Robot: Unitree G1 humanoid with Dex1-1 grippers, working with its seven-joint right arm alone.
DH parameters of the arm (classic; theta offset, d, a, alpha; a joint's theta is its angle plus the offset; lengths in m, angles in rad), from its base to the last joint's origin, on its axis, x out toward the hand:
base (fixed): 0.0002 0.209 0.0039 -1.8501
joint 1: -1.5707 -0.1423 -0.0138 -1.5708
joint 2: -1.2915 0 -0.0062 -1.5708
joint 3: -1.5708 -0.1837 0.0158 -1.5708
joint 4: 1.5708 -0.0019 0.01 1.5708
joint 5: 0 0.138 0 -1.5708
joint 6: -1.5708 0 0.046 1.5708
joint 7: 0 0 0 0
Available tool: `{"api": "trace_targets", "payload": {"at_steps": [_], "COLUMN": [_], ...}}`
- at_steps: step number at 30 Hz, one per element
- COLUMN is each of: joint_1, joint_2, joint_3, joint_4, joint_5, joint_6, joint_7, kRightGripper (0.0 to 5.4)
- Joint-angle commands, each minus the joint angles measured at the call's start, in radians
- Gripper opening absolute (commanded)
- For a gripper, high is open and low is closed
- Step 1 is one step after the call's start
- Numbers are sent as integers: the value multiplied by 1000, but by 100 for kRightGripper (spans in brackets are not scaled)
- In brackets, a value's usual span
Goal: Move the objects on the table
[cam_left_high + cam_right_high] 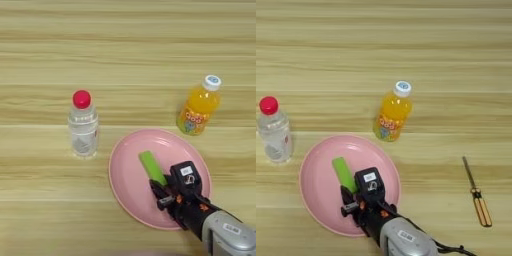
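Resting on the pink plate (pixel 131 185), the green block (pixel 152 167) lay flat near the plate's middle, angled from upper left to lower right, with its near end meeting the right gripper (pixel 161 194). The black fingers reached that end from the lower right, but whether they were parted around the block, closed on it or merely beside it could not be told from either eye view; the gripper body hid the contact.

The chief risk, as it appeared, was the glossy plate: a flat block on a slick surface could skate away under a glancing finger, or slip out of a shallow pinch on its end. A downward push near the rim might also have tipped or shifted the plate on the table (pixel 45 45).

Around the plate stood a clear water bottle with a red cap (pixel 83 126), just off its left edge, and an orange juice bottle with a white cap (pixel 199 106), near its upper right. Both were tall and upright, so a wide sweep of the forearm could have toppled either. A small tool with a wooden handle (pixel 477 196) lay well to the right, out of the way.
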Motion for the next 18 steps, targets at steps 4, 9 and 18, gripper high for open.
{"api": "trace_targets", "payload": {"at_steps": [4,9,18], "joint_1": [-24,-25,-28], "joint_2": [-2,-4,1], "joint_3": [1,4,20], "joint_4": [-30,-35,-26], "joint_5": [-8,-14,-31], "joint_6": [-45,-46,-55], "joint_7": [-9,-11,-18], "kRightGripper": [197,258,347]}}
